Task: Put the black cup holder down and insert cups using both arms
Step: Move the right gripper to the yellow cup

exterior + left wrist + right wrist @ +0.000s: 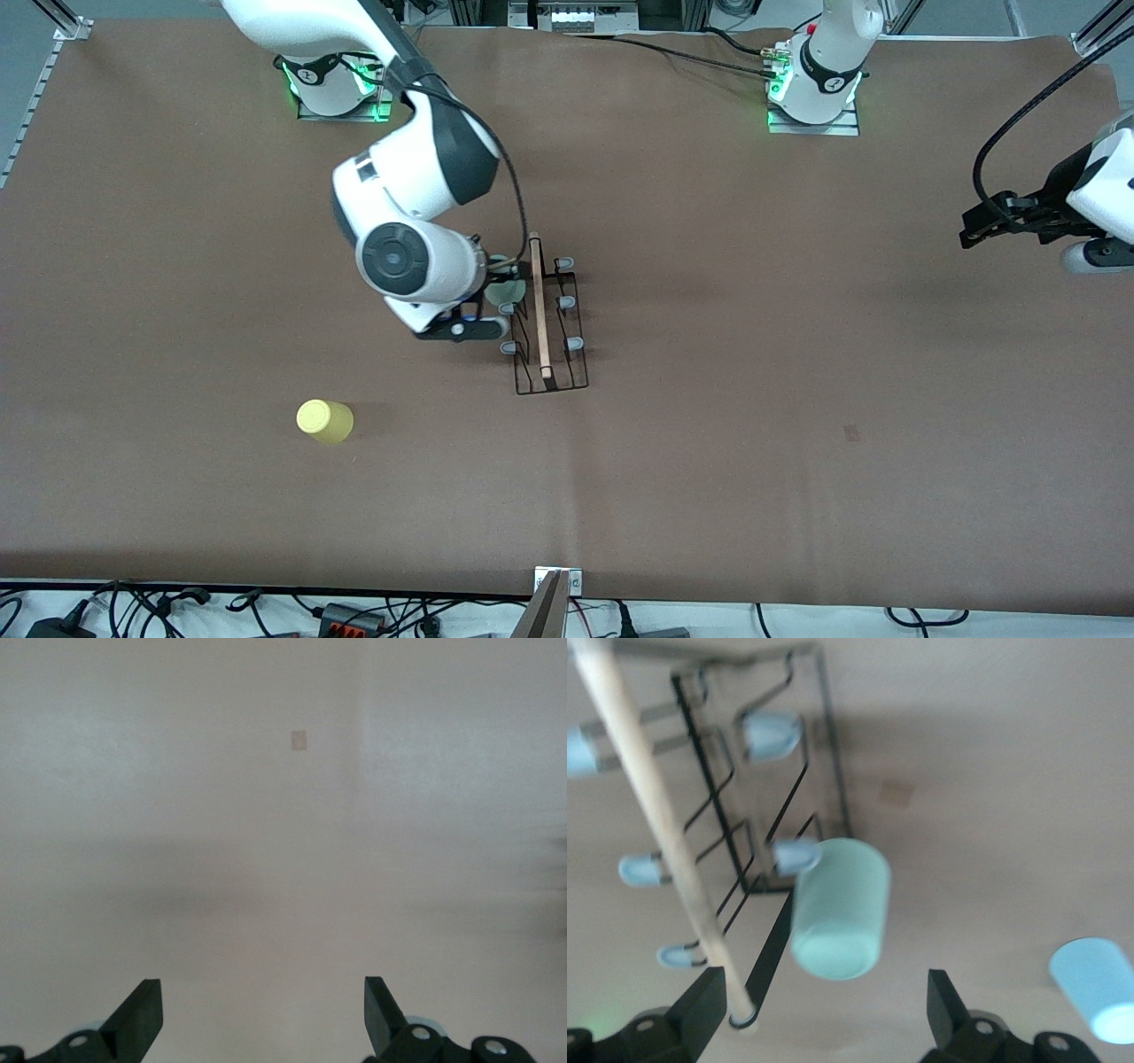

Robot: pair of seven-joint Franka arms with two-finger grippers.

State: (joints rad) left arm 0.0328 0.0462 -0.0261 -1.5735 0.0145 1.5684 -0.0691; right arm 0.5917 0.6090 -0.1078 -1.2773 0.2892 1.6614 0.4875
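The black cup holder (545,315) stands mid-table, its wooden rod (656,815) on top. A mint green cup (840,908) hangs on one of its pegs, on the side toward the right arm's end; in the front view the cup (508,290) is partly hidden by the right wrist. My right gripper (824,1010) is open just off that cup, touching nothing. A light blue cup (1097,988) shows only in the right wrist view. The yellow cup (325,421) sits nearer the front camera. My left gripper (263,1010) waits open over bare table at the left arm's end (973,232).
A small tan patch (851,432) marks the brown table cover, also seen in the left wrist view as a patch (299,741). Cables and a metal bracket (556,585) lie along the table edge nearest the front camera.
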